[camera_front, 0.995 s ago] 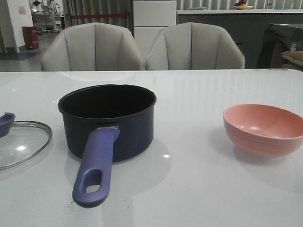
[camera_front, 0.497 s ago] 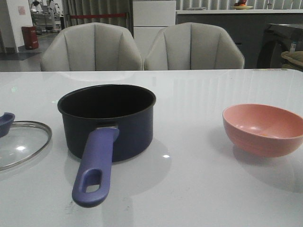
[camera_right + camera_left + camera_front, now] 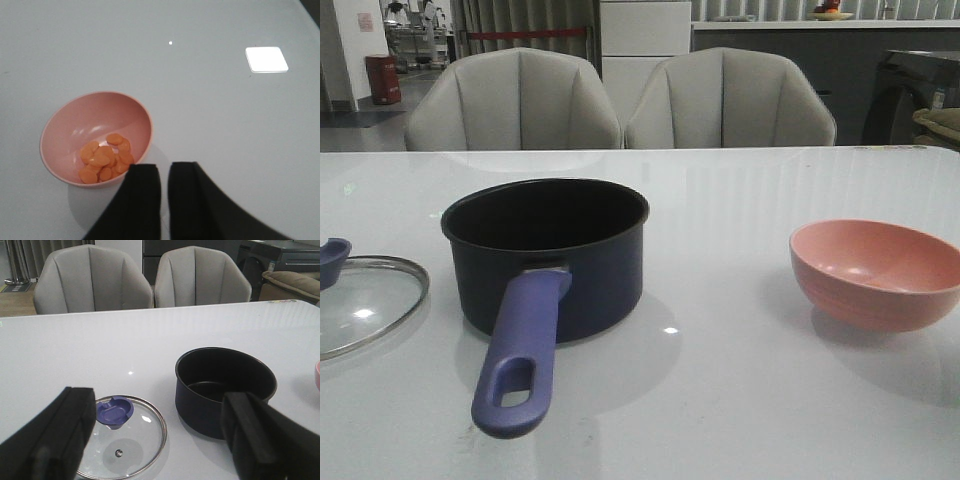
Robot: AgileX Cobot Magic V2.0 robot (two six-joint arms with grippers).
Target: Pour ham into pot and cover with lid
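Note:
The dark navy pot stands left of the table's middle, its purple-blue handle pointing at me; it also shows in the left wrist view, and its inside looks bare. The glass lid lies flat on the table left of the pot, knob up. The ham, several orange slices, lies in the pink bowl, which stands at the right. My left gripper is wide open and empty back from lid and pot, on my side. My right gripper is shut and empty, still well away from the bowl.
Two grey chairs stand behind the table's far edge. The white table reflects a ceiling light. Neither arm shows in the front view.

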